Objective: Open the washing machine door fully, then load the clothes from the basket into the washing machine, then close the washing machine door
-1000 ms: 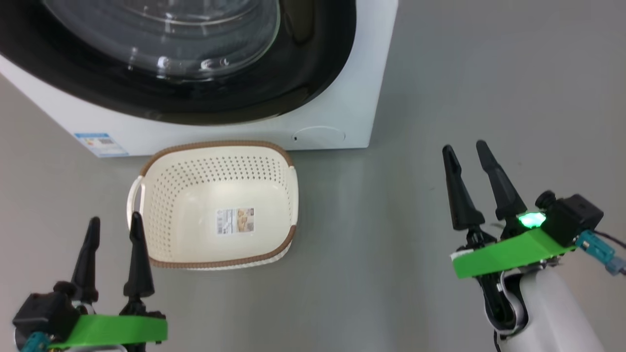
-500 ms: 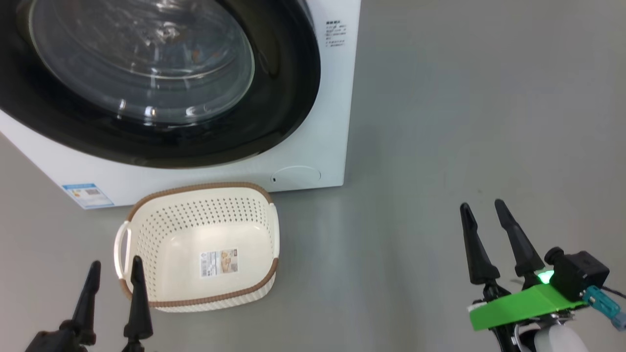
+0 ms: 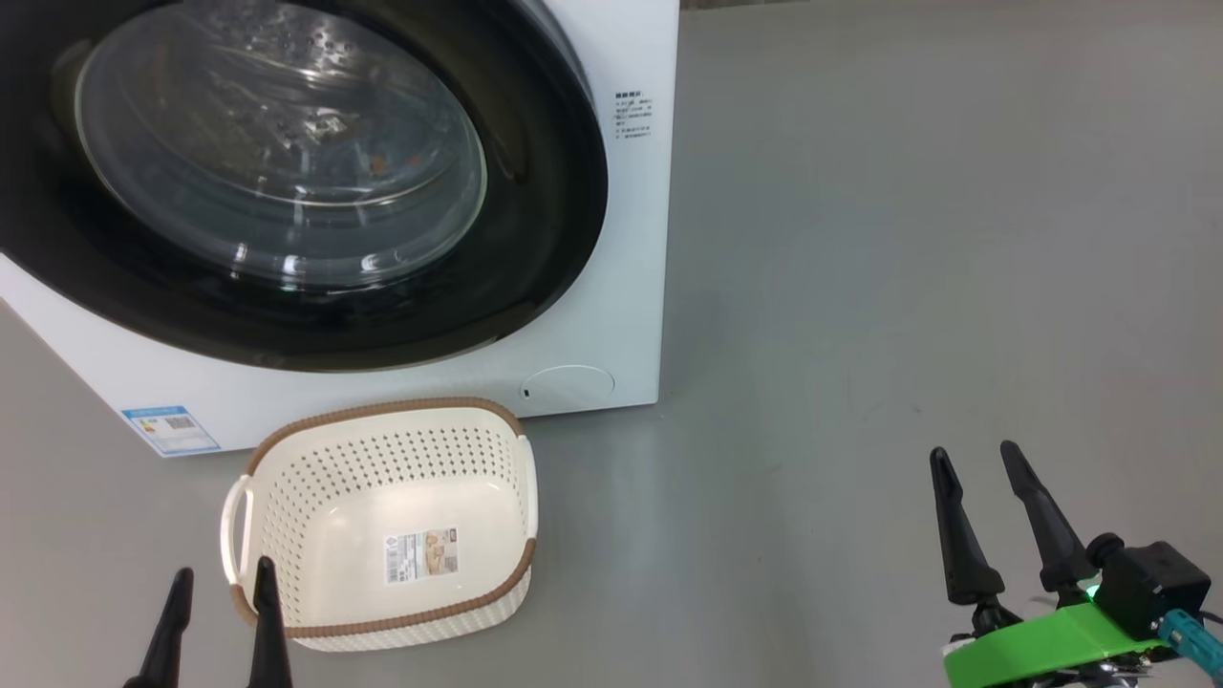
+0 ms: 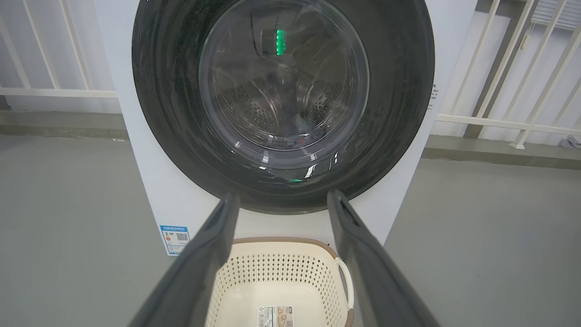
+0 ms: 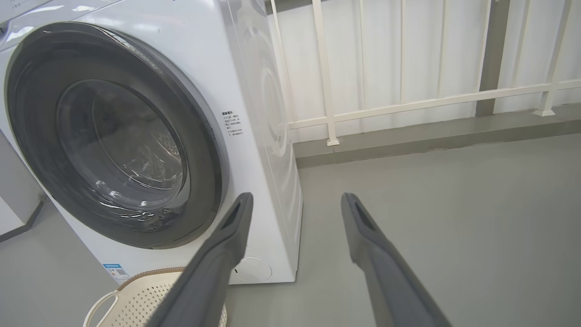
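Large round glossy black door [image 3: 545, 239] of the white front-loading washing machine [image 3: 621, 315]: top and left cut off by the frame. Contents [image 4: 297, 125] behind it: indistinct through reflections. Small cream-white perforated plastic basket [image 3: 401, 454] before the machine: label [image 3: 420, 557] print too small to read. Left gripper [image 3: 222, 570] before the machine: cut off below its dark fingertips [image 3: 263, 578].

left hand [image 3: 222, 571]: lower left of the head view, its two dark fingers [image 4: 199, 259] spread apart and pointing up-frame, roughly parallel. right hand [image 3: 973, 451]: lower right, fingers spread apart too and leaning slightly left. green bracket [image 3: 1041, 645] at its base, black wrist camera [image 3: 1147, 583] beside it. hands well apart.
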You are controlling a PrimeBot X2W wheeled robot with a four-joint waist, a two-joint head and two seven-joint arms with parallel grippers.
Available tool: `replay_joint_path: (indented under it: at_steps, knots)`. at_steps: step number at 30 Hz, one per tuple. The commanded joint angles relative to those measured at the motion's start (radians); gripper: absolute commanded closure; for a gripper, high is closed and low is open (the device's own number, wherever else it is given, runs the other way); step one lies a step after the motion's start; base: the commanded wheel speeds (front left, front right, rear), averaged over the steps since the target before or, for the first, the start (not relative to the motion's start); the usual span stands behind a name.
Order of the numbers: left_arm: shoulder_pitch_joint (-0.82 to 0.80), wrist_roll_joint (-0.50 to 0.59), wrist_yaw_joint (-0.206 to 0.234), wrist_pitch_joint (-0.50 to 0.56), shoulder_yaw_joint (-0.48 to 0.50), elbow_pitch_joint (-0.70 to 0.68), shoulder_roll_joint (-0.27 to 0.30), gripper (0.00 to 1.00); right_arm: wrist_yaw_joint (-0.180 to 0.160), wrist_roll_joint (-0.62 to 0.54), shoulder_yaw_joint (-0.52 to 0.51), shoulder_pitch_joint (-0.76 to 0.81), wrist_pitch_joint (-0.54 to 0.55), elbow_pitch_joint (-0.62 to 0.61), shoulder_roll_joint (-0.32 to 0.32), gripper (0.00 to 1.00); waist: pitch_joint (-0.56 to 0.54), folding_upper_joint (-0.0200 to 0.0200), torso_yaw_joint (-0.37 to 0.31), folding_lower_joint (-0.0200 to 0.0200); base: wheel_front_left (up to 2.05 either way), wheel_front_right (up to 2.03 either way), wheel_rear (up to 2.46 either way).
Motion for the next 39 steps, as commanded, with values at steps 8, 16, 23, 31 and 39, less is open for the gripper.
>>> replay_joint_path:
  at_steps: [8,16,23,31,39]
  knots:
    - [0.001,0.015,0.027,-0.006,0.024,-0.027,0.016,0.0,-0.002,-0.025,0.012,0.011,-0.005,-0.02,-0.001,0.0,-0.023,0.0,0.005,0.0,0.0,0.0,0.0]
    - [0.009,0.019,0.034,-0.006,0.018,-0.023,0.016,0.0,-0.002,-0.04,0.001,0.015,-0.005,-0.013,-0.001,0.0,-0.033,0.0,0.015,0.0,0.0,0.0,0.0]
    - [0.006,0.013,0.039,-0.006,0.021,-0.019,0.016,0.0,-0.002,-0.046,-0.007,0.011,-0.005,-0.006,-0.001,0.0,-0.03,0.0,0.019,0.0,0.0,0.0,0.0]
    - [0.006,0.018,0.034,-0.006,0.023,-0.028,0.016,0.0,-0.002,-0.039,-0.003,0.007,-0.005,-0.004,-0.001,0.0,-0.028,0.0,0.023,0.0,0.0,0.0,0.0]
    - [0.026,0.004,0.025,0.001,-0.013,0.01,-0.003,1.0,0.0,-0.034,-0.029,0.024,0.0,0.03,0.003,1.0,-0.024,0.0,0.025,0.0,0.0,0.0,0.0]
